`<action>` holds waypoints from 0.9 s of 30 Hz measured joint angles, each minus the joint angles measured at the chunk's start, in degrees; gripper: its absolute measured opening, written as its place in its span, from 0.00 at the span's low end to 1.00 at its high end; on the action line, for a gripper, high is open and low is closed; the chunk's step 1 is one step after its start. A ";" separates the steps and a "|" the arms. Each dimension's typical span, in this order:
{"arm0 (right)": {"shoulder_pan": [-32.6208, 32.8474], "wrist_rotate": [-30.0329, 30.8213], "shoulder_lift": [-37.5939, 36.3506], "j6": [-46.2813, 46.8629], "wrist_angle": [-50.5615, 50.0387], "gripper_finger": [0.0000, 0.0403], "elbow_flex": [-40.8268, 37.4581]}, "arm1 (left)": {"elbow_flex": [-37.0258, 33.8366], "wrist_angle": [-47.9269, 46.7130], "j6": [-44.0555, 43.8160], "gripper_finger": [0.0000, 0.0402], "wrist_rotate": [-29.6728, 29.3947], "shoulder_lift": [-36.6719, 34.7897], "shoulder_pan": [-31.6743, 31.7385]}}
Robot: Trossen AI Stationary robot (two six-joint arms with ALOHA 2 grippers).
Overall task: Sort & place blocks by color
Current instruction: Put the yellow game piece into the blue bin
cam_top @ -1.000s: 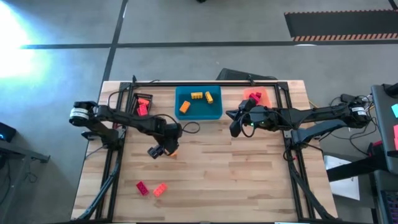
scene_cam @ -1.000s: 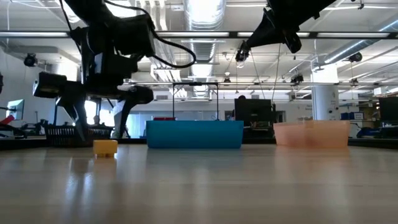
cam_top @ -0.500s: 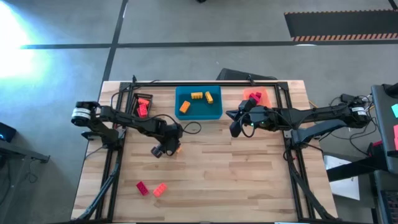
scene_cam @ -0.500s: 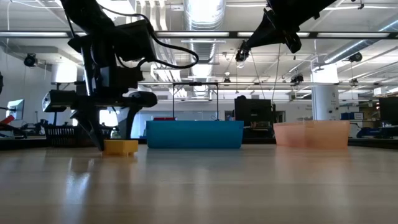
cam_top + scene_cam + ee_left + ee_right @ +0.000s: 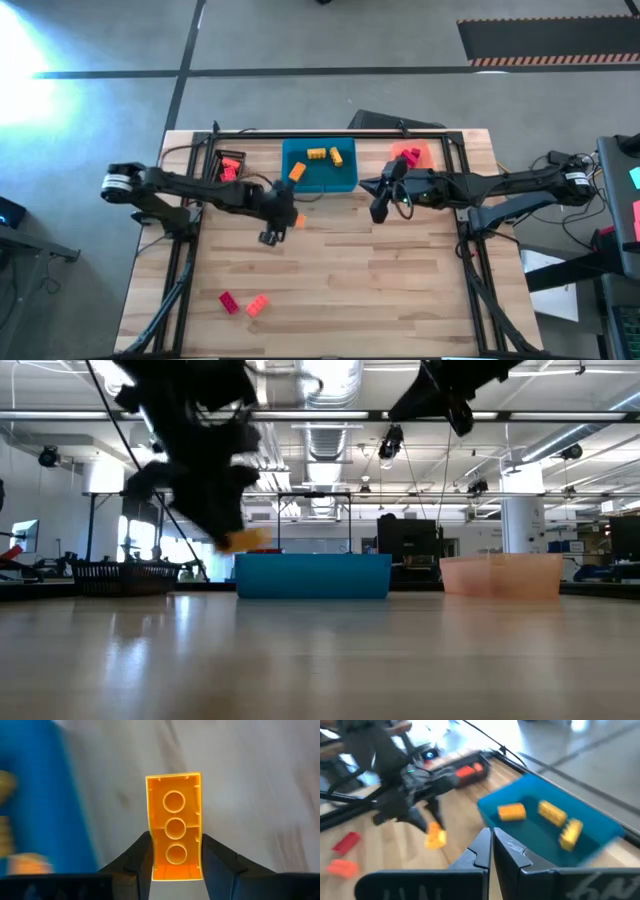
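Looking down on the table, we see the left gripper point(image 5: 283, 222) just in front of the blue tray point(image 5: 346, 182), near its left corner, with its fingers clamped on a yellow-orange brick point(image 5: 297, 222). In the left wrist view that brick point(image 5: 174, 825) sits between the two dark fingers point(image 5: 136, 857), hollow underside toward the camera, with the light wood of the table point(image 5: 260, 795) behind it. In the low view the held brick point(image 5: 245, 539) hangs clear above the tabletop, to the left of the blue tray point(image 5: 312, 576).

We count three more yellow-orange bricks point(image 5: 317, 154) lying inside the blue tray, which the right wrist view also shows point(image 5: 511, 812). Two red bricks point(image 5: 228, 170) lie in the black tray point(image 5: 217, 158) at the back left of the table. A red brick point(image 5: 409, 155) rests in the orange tray point(image 5: 425, 150) to the right of the blue one. Toward the front left of the table, a red brick point(image 5: 228, 301) and an orange-red brick point(image 5: 257, 305) lie side by side on the bare wood, well apart from the trays.

The right gripper point(image 5: 378, 206) hovers in front of the gap between the blue and orange trays, its fingers point(image 5: 481, 851) pressed together on nothing.
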 joint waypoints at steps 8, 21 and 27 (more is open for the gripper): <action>0.00 -2.10 1.16 -15.80 4.05 0.02 7.41 | 2.14 20.15 -18.36 0.28 -5.47 -9.23 3.16; -2.53 -12.75 11.51 -15.97 7.09 0.10 24.73 | 0.21 57.47 -30.50 0.28 -1.49 -11.70 2.91; -3.61 -18.43 14.53 -10.07 -1.25 0.30 33.63 | -0.13 57.57 -34.67 0.28 4.78 -11.67 2.56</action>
